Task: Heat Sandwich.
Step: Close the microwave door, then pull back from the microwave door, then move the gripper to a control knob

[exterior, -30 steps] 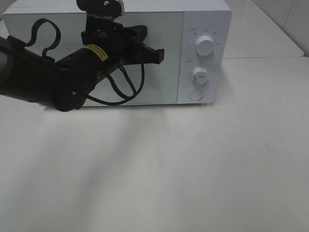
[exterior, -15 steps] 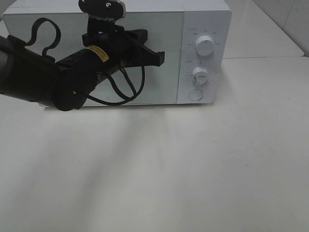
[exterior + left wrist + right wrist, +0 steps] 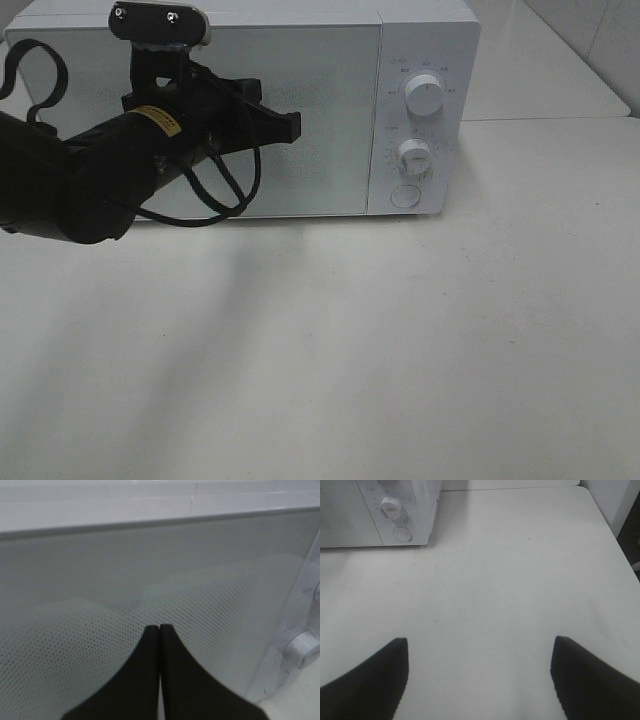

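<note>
The white microwave [image 3: 340, 60] stands at the back of the table with its door shut. My left gripper [image 3: 293, 125] is shut and empty, held just in front of the mesh door window; in the left wrist view [image 3: 159, 628] its two black fingers are pressed together before the door [image 3: 100, 580]. My right gripper [image 3: 480, 641] is open and empty above the bare table and is out of the exterior high view. The sandwich is not in view in any frame.
The microwave's panel on the right carries two knobs [image 3: 426, 97] [image 3: 413, 155] and a round button [image 3: 404, 196]; the lower knob [image 3: 391, 506] and the button [image 3: 401, 533] also show in the right wrist view. The white table [image 3: 400, 330] spreads in front.
My left arm has moved left along the microwave door, taking its shut gripper from near the door's right edge toward the middle. The door stays shut.
</note>
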`<state>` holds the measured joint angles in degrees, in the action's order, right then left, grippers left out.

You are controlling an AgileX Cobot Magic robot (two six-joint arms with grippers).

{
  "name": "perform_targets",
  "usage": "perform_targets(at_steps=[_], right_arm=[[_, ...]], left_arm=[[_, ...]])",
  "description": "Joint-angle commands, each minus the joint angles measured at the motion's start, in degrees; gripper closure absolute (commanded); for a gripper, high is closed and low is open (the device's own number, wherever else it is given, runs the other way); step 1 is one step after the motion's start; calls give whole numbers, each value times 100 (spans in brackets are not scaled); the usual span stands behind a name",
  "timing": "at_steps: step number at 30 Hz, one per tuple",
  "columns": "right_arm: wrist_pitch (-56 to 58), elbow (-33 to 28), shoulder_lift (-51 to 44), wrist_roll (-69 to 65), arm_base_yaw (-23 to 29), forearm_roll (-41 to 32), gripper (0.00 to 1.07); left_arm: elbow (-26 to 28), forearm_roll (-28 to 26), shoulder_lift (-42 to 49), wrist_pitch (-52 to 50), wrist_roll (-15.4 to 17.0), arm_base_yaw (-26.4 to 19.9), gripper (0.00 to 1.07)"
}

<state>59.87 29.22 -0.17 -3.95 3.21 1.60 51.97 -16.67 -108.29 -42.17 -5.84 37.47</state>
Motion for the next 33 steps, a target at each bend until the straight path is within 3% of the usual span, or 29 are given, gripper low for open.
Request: perform_targets(at_steps=[1,5,6,9,10,11,14,15,16,20,24,28,33], right_arm=[[-57,-23,-166,17,-46,23,32],[-57,-23,-166,17,-46,23,32],[-57,-23,-166,17,-46,23,32],[-57,-23,-166,17,-46,23,32],[-57,-23,-166,17,-46,23,32],[-57,-23,-166,17,-46,23,32],[-57,-23,-166,17,-46,23,32],[-57,-23,-166,17,-46,23,32],[-57,-23,-166,17,-46,23,32],[-57,-23,-166,17,-46,23,32],[-57,-23,-166,17,-46,23,32],[-57,-23,-166,17,-46,23,32],[-57,-23,-166,17,-46,23,32]], left_arm=[[-138,120,258,229,-6,0,107],[-258,378,659,1782,23,0,106],[-258,378,659,1782,23,0,106],[-258,378,882,2670,63,0,88],[-258,378,882,2670,63,0,88],[-258,378,1031,3180,63,0,64],[-258,378,1220,3879,57,0,18],[-258,378,1220,3879,57,0,18],[-258,378,1324,4217,57,0,5],[-258,435,1455,4750,52,0,7],[-258,905,1725,6297,34,-17,7],[-258,1008,1902,6956,46,-17,7],[-258,1238,2263,7563,430,-80,7]])
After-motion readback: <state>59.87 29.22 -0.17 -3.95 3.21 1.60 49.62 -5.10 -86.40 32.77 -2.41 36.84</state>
